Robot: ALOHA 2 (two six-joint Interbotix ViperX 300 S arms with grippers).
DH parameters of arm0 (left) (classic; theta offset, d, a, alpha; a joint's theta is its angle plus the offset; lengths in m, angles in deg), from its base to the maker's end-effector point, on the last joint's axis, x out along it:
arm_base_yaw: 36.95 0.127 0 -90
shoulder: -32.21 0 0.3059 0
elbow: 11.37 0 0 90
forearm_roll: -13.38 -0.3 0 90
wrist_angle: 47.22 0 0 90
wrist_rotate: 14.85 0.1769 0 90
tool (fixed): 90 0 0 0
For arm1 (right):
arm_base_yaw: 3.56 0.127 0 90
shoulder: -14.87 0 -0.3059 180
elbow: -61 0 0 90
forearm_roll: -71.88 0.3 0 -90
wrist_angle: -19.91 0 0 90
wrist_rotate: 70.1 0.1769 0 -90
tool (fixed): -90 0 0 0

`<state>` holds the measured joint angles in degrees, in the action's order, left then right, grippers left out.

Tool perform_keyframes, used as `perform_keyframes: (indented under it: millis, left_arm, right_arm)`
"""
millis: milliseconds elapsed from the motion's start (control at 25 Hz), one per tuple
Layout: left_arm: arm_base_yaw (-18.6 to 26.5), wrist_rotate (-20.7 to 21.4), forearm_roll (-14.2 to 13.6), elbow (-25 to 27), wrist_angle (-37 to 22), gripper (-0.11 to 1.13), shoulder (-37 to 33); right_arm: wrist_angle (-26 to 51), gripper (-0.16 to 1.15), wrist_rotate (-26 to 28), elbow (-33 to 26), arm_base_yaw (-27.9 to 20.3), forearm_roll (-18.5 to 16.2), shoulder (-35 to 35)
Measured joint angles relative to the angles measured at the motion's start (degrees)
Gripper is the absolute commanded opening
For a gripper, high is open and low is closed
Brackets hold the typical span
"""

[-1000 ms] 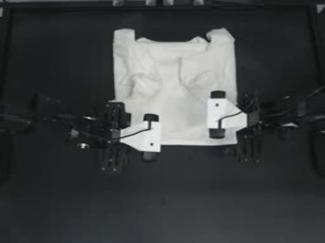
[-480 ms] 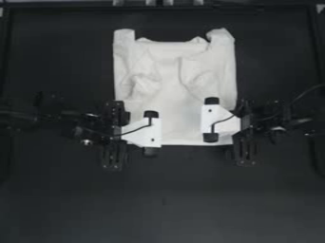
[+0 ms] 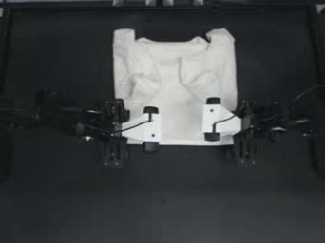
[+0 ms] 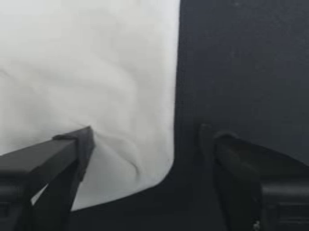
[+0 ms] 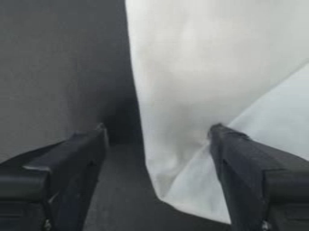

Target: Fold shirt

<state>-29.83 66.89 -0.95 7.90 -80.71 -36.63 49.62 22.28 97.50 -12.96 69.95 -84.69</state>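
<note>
The shirt [image 3: 175, 85] lies flat on the dark table [image 3: 165, 194], hem toward the near edge. The left gripper [image 3: 150, 129] and the right gripper [image 3: 212, 119] sit at its two hem corners, jaws spread wide, each straddling the cloth edge.

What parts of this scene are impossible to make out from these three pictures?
- Top view: the shirt's two bottom corners are covered by the left gripper and the right gripper.
- Left wrist view: most of the shirt runs off the picture's edges.
- Right wrist view: a fold layers the cloth; what lies under it is hidden.
- Any view: whether the fingertips touch the table.
</note>
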Motion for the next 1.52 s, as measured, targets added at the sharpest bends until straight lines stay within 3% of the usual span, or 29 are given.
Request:
perform_keyframes:
  millis: [120, 320, 360, 400, 440, 520, 600, 840, 1000, 1200, 1400, 1520]
  left_arm:
    - [0.4, -0.1, 0.3, -0.1, 0.0, 0.74, 0.3]
    - [1.4, 0.2, 1.5, -0.1, -0.4, 0.14, 0.6]
    - [1.5, 0.2, 1.6, -0.2, -0.4, 0.02, 0.6]
    - [1.5, 0.3, 1.7, -0.2, -0.4, -0.07, 0.6]
    - [1.5, 0.4, 1.6, -0.2, -0.4, -0.08, 0.6]
    - [1.5, 0.9, 1.7, -0.1, -0.4, 0.00, 0.5]
    - [1.3, 0.9, 1.7, 0.1, -0.4, 0.08, 0.4]
    - [-0.8, -0.2, 2.1, 0.5, -0.4, 0.03, -0.4]
    - [-3.3, -3.5, 2.1, 1.2, -0.6, 0.04, -1.9]
    - [-7.7, -10.8, -0.3, 1.7, -2.5, 0.04, -5.1]
    - [-13.0, -20.7, -5.6, 1.6, -9.2, 0.04, -6.5]
    - [-16.3, -25.5, -7.5, 1.6, -11.9, 0.04, -8.5]
  right_arm:
    - [-0.4, 0.69, 0.3, 0.4, -0.6, 0.0, -0.1]
    - [-0.1, -0.02, 1.8, 0.4, -1.3, 0.0, -0.6]
    - [-0.1, -0.09, 1.7, 0.4, -1.1, -0.3, -0.6]
    - [-0.2, -0.07, 1.7, 0.6, -1.0, -0.7, -0.5]
    - [-0.2, -0.02, 1.6, 0.7, -0.9, -0.7, -0.5]
    - [-0.1, 0.08, 1.8, 0.8, -0.8, -0.6, -0.8]
    - [0.0, 0.08, 1.9, 0.7, -0.4, -0.1, -0.7]
    - [0.1, 0.06, 2.5, 0.7, 0.6, 3.0, 1.0]
    - [0.5, 0.06, 5.6, 1.5, 3.0, 4.1, 3.6]
    - [1.0, 0.06, 12.3, 2.4, 6.1, 1.8, 8.9]
    - [1.8, 0.06, 20.0, 2.4, 9.2, -2.5, 12.6]
    - [3.4, 0.06, 25.8, 1.8, 12.2, -5.3, 13.4]
